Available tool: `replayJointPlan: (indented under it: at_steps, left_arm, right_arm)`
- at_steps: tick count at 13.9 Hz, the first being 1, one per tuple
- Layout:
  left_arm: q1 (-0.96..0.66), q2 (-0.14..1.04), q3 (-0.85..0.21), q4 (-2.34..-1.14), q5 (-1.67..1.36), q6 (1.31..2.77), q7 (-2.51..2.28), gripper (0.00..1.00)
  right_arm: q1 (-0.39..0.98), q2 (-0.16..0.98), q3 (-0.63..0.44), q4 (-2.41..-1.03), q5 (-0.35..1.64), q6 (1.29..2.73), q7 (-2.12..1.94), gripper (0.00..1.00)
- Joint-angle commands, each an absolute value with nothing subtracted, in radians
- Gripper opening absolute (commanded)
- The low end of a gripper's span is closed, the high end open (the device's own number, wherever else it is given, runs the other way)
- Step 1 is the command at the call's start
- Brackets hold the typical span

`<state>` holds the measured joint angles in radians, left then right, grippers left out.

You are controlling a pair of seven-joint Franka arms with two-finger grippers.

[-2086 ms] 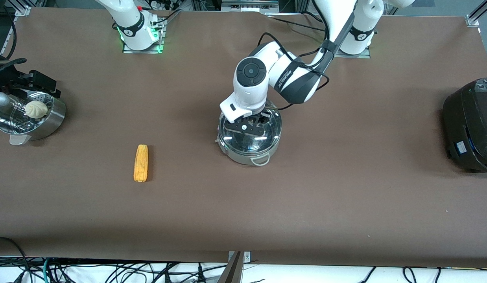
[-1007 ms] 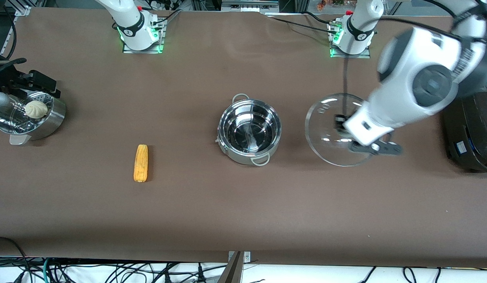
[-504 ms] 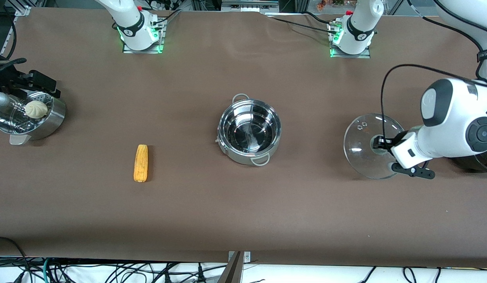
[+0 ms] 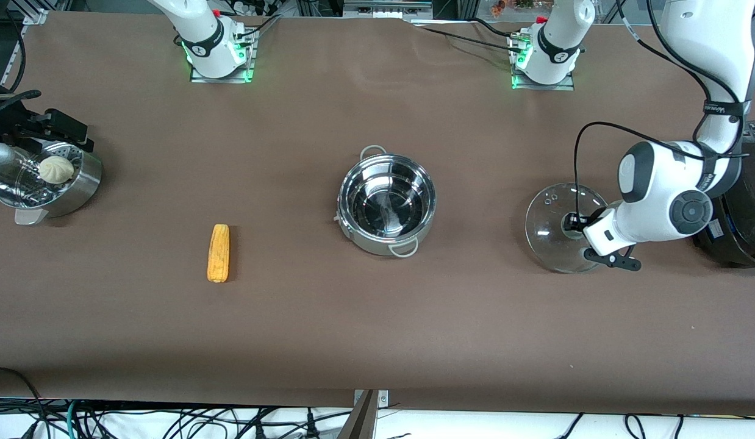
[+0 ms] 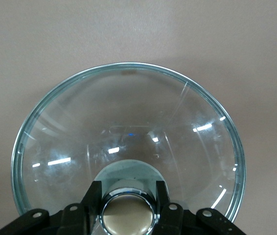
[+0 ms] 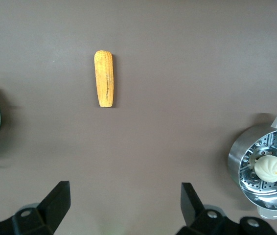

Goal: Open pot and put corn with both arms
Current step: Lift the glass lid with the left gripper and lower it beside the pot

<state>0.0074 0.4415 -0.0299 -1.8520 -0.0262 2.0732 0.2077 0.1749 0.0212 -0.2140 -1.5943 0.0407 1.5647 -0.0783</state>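
Now your left gripper has its jaws clamped on the knob of the glass lid, over the tabletop near the black cooker. Your right gripper waits high up, jaws spread wide and empty. You'll find the pot uncovered mid-table, the corn well apart toward the right arm's end.

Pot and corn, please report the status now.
Left pincer shut on lid knob, lid low beside cooker. Right pincer open, high over table, waiting. Pot open, empty. Corn on table, path clear.
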Motion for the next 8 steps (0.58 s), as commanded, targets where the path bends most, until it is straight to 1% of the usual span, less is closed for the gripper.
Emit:
replayJointPlan:
  at_steps: [1, 3, 5, 7, 8]
  left_arm:
    - [0.018, 0.431, -0.04, -1.877, 0.006, 2.092, 0.224, 0.32]
    - [0.018, 0.442, -0.04, -1.923, 0.011, 2.178, 0.225, 0.32]
    - [0.018, 0.449, -0.04, -1.947, 0.015, 2.21, 0.235, 0.32]
    - [0.018, 0.465, -0.04, -1.945, 0.015, 2.212, 0.235, 0.4]
    - [0.02, 0.48, -0.04, -1.945, 0.015, 2.212, 0.235, 0.47]
  right_arm:
    - [0.172, 0.028, -0.215, -1.575, 0.045, 1.546, -0.095, 1.0]
    - [0.172, 0.029, -0.215, -1.575, 0.048, 1.548, -0.095, 1.0]
    - [0.173, 0.031, -0.215, -1.574, 0.048, 1.548, -0.094, 1.0]
    - [0.172, 0.032, -0.215, -1.574, 0.054, 1.551, -0.084, 1.0]
    - [0.173, 0.035, -0.215, -1.574, 0.054, 1.551, -0.081, 1.0]
